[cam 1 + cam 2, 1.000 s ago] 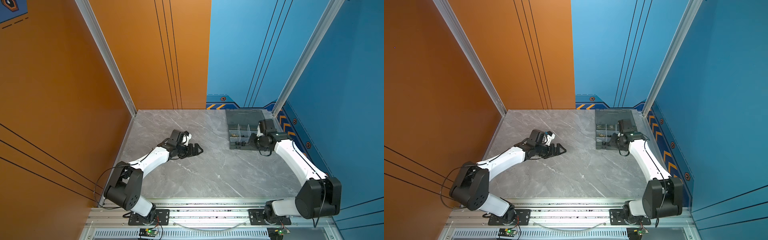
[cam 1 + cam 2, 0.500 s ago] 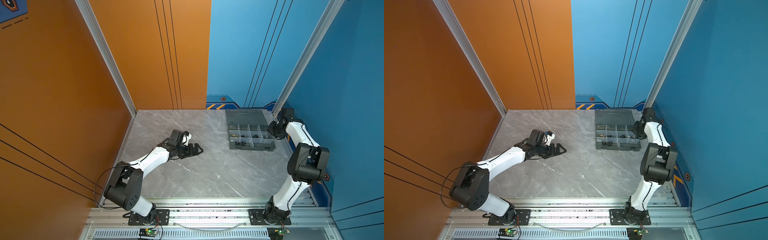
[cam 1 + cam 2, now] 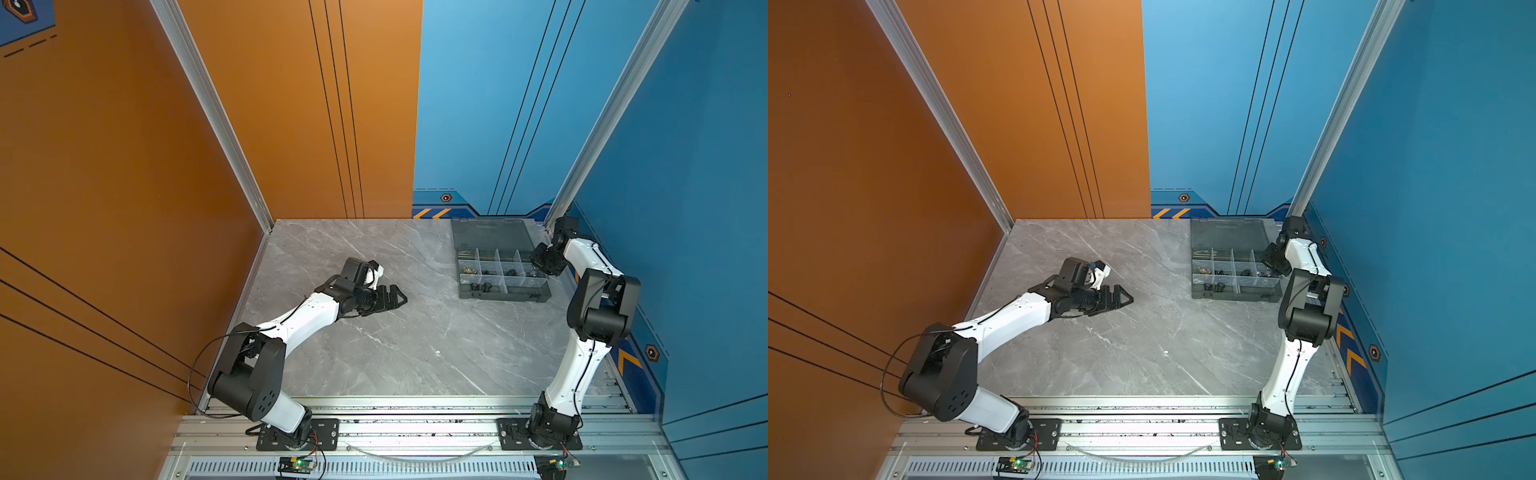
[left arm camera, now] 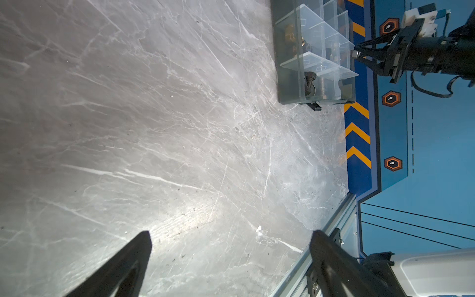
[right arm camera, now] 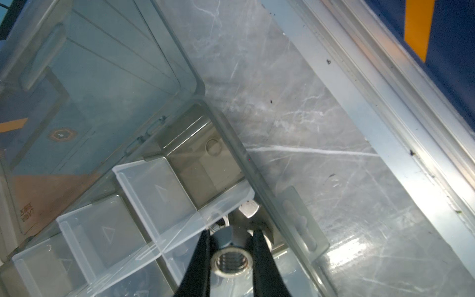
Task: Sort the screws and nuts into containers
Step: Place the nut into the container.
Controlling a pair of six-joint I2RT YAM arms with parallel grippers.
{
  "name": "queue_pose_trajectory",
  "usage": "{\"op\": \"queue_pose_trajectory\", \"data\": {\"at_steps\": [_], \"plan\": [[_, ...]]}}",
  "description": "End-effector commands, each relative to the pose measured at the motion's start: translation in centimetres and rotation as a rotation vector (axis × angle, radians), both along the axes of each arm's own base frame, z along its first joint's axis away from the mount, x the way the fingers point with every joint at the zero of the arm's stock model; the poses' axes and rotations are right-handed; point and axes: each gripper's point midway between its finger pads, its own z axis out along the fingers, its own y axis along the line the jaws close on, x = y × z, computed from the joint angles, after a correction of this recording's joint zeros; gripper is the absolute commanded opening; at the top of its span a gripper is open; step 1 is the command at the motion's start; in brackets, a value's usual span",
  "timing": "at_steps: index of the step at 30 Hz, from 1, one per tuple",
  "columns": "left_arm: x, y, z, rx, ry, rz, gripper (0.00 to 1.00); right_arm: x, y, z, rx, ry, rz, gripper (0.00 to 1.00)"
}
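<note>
left arm (image 3: 307,313): stretched long and low from its base on the front rail (image 3: 415,419); forearm nearly flat over the tabletop (image 3: 415,345), wrist rolled onto its side.
left gripper (image 3: 400,296): points across the table toward the organizer box (image 3: 503,294), well apart from it. Jaws spread wide, nothing between the fingers (image 4: 140,250). It doesn't touch the tabletop.
right arm (image 3: 575,365): lower link rises steeply from the rail, elbow (image 3: 602,307) high near the right wall, and the forearm folds back down onto the box's right end.
right gripper (image 5: 231,232): fingers drawn in and clamped on a silver hex nut (image 5: 230,263), threaded bore facing the wrist camera. The nut also shows at the tips in the left wrist view (image 4: 356,54).
nut position: above the box's right-end compartment (image 5: 267,231), over loose silver nuts (image 5: 248,208) and next to the empty corner compartment (image 5: 205,169) by the hinge.
box: lid (image 3: 492,235) open and laid flat toward the back wall.
other contents: brass wing nuts (image 3: 469,271) at the left end, black bolts (image 3: 482,286) in the near row.
</note>
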Motion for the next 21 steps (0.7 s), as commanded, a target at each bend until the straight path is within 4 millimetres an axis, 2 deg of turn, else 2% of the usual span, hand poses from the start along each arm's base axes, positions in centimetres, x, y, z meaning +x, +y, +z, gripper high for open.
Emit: {"op": "queue_pose_trajectory", "data": {"at_steps": [1, 3, 7, 14, 18, 21], "plan": [[0.3, 0.0, 0.5, 0.013, -0.013, 0.007, 0.98, 0.1, 0.3, -0.2, 0.006, 0.014, 0.031, 0.15], [0.2, 0.0, 0.5, 0.014, -0.012, 0.007, 0.98, 0.0, 0.2, -0.4, 0.003, 0.021, 0.029, 0.27], [0.1, 0.1, 0.6, 0.017, -0.017, 0.006, 0.98, 0.1, 0.4, -0.2, 0.01, 0.019, 0.036, 0.4], [0.3, 0.4, 1.3, 0.029, -0.046, 0.006, 0.98, 0.1, 1.0, 2.6, 0.016, -0.024, 0.077, 0.47], [1.1, 0.7, 2.4, 0.028, -0.1, 0.031, 0.98, -0.9, 2.0, 5.8, 0.019, -0.082, 0.116, 0.49], [1.7, 1.2, 3.1, 0.042, -0.139, 0.056, 0.98, -2.2, 3.4, 7.4, 0.013, -0.109, 0.161, 0.51]]}}
